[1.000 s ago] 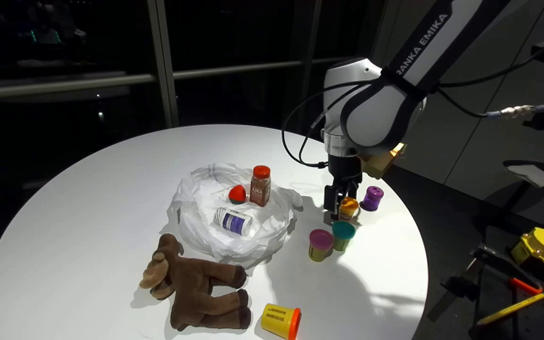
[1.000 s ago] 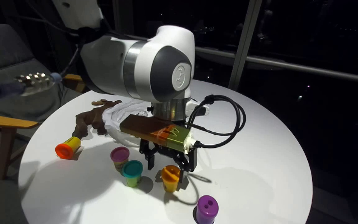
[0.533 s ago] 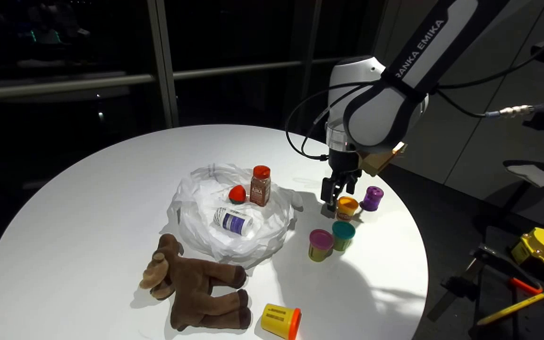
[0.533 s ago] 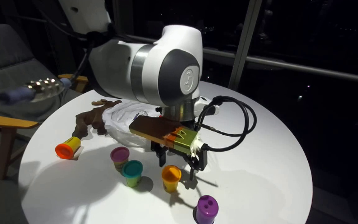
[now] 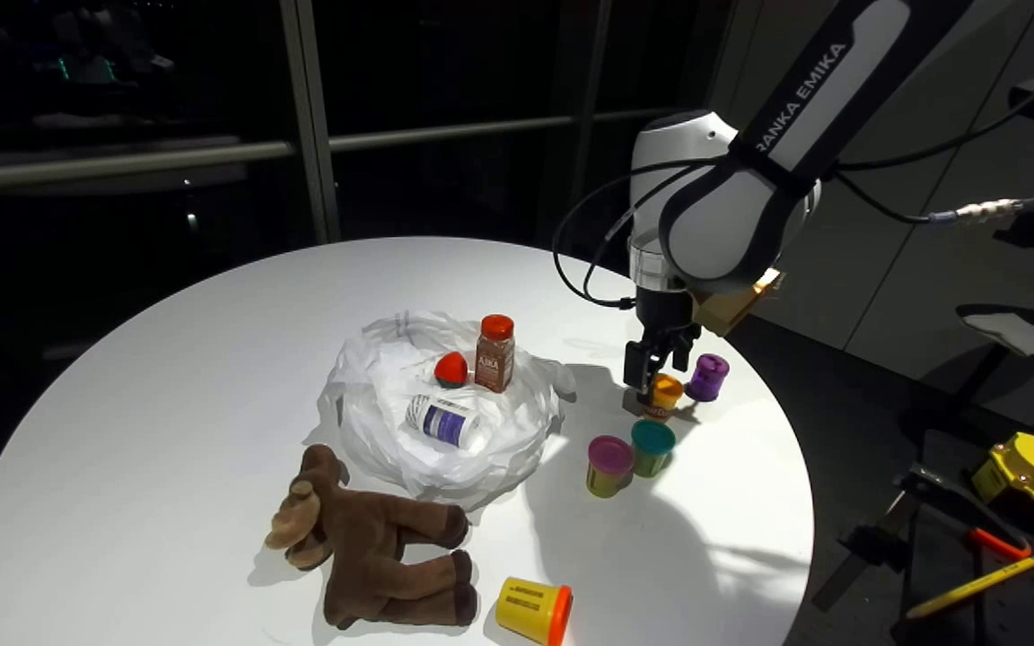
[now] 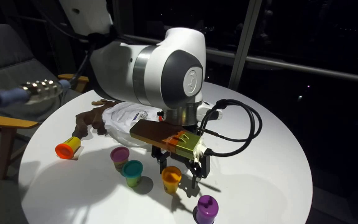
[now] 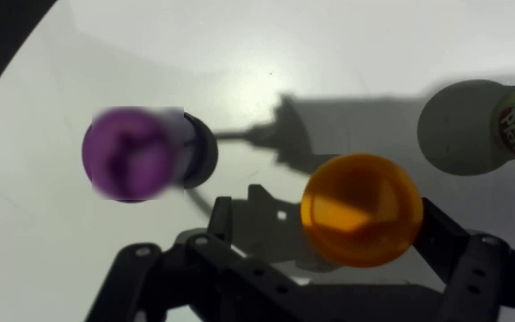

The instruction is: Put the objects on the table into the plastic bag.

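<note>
My gripper [image 6: 178,178] is open above the table [image 5: 167,404], its fingers to either side of an upright orange cup [image 5: 664,397]. In the wrist view the cup [image 7: 361,210] sits close to the right finger, with a gap to the left one; contact is unclear. A purple container [image 6: 207,210] stands nearby. Teal-lidded [image 5: 652,449] and pink-lidded [image 5: 609,468] cups stand together. A yellow cup with orange lid [image 5: 532,610] lies on its side. The brown plush [image 5: 369,556] lies beside the plastic bag [image 5: 481,480]. No small packet shows.
On the open bag are a red-capped spice bottle [image 5: 495,357], a white and purple bottle [image 5: 445,422] lying down, and a small red and black item [image 5: 451,369]. A chair [image 6: 5,62] stands beyond the table. A cable loop [image 6: 256,124] hangs from the wrist.
My gripper has shifted to the far finger side, toward the purple container, at about the same height. The objects have not visibly moved.
</note>
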You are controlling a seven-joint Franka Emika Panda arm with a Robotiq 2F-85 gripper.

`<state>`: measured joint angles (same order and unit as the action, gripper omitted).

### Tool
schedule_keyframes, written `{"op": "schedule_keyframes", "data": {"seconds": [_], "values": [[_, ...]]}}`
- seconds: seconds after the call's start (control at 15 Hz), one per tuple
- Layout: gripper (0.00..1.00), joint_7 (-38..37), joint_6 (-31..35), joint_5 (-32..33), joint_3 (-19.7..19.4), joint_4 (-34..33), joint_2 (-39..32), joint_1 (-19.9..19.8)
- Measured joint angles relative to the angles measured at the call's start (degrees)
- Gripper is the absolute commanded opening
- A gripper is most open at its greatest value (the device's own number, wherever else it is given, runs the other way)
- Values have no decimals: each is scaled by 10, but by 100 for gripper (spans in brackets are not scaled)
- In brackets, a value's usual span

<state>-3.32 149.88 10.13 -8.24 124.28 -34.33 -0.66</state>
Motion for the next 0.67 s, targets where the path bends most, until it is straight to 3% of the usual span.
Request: {"op": "schedule_keyframes", "data": {"seconds": [0.13, 0.2, 0.27, 0.67], "values": [[100, 3, -11, 0, 5, 1, 0, 0], [75, 4, -15, 0, 6, 1, 0, 1], [74, 4, -20, 0, 7, 2, 0, 2], [27, 2, -23, 2, 4, 4, 1, 7]]}}
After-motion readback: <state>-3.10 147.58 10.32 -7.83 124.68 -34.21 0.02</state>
